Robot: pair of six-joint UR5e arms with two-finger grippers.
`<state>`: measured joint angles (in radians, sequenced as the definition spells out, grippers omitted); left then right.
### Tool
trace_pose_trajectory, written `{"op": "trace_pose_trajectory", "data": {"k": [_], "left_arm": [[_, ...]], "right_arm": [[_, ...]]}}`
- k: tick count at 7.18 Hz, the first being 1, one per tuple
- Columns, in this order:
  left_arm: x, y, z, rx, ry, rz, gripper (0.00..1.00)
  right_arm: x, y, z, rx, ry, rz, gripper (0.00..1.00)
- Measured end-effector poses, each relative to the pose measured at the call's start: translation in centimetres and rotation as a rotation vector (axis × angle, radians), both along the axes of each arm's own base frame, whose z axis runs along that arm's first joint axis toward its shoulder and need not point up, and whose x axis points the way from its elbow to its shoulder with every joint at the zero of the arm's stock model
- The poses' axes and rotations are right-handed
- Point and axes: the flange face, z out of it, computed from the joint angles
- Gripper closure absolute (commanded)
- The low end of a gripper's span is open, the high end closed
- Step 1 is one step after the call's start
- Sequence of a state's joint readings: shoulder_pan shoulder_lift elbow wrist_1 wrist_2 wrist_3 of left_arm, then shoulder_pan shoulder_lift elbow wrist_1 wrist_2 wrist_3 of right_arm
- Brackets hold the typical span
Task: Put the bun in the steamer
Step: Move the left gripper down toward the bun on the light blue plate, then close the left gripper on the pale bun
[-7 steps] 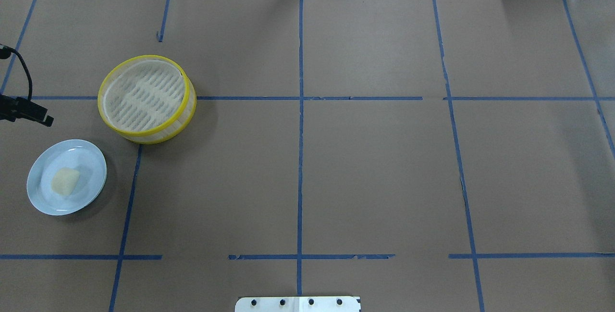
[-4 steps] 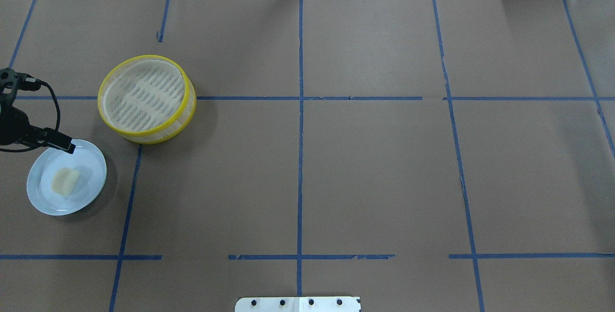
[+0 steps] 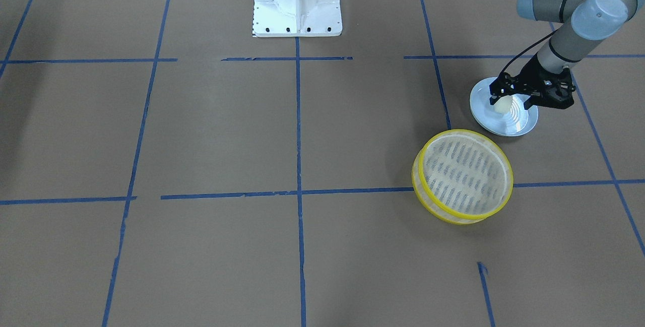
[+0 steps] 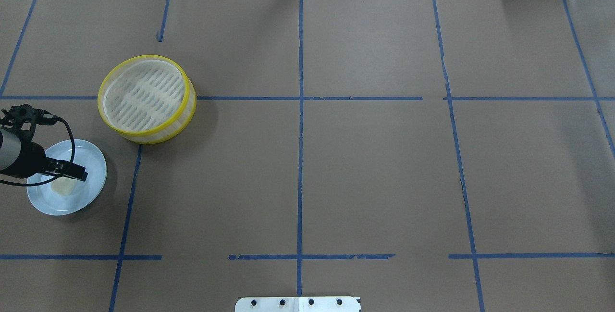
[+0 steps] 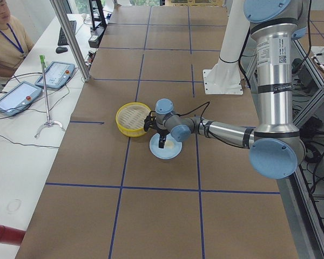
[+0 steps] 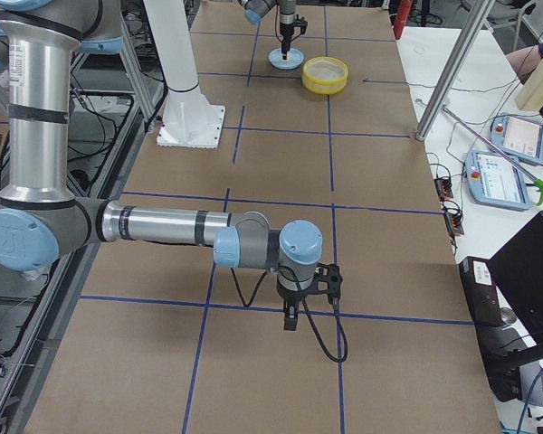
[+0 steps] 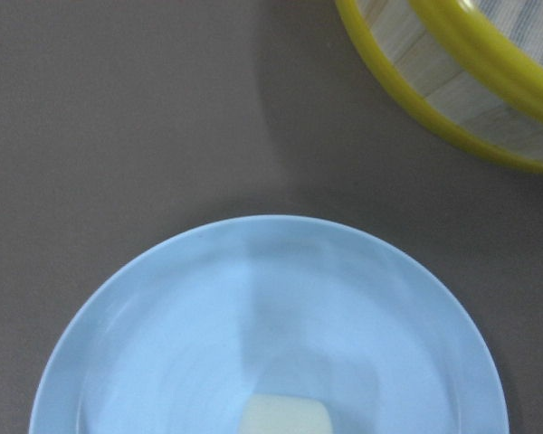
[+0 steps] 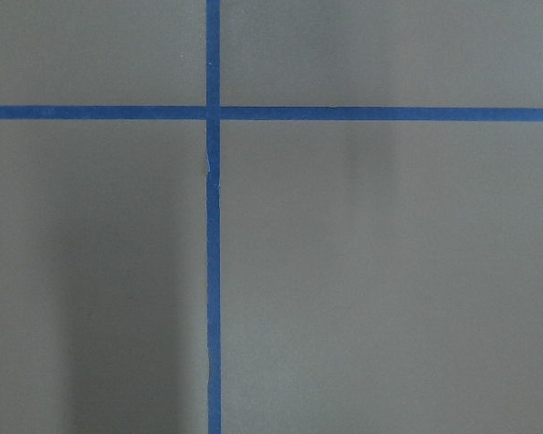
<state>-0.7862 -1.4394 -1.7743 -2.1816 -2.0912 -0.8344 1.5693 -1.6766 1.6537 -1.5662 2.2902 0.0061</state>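
Even, diffuse overhead light is filling every view.
Below the left end effector [image 3: 506,101] a soft shadow is crossing the plate [image 7: 145,298], the steamer [image 7: 452,99] rim beyond it is looking soft, and beneath the right end effector [image 6: 290,321] a dim band is darkening the tabletop [image 8: 389,271].
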Motion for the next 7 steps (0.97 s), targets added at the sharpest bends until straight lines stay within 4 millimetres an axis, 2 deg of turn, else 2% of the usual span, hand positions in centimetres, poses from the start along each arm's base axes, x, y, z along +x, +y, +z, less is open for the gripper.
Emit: {"op": "trace_pose_trajectory", "data": {"k": [4,7], "left_arm": [[0.49,0.36,0.68,-0.004,-0.015,0.001,0.28],[0.57,0.57,1.05,-0.008,-0.02,0.008,0.33]], "right_arm": [[0.0,0.0,0.0,0.0,0.0,0.0,0.0],[0.0,0.0,0.0,0.0,0.0,0.0,0.0]]}}
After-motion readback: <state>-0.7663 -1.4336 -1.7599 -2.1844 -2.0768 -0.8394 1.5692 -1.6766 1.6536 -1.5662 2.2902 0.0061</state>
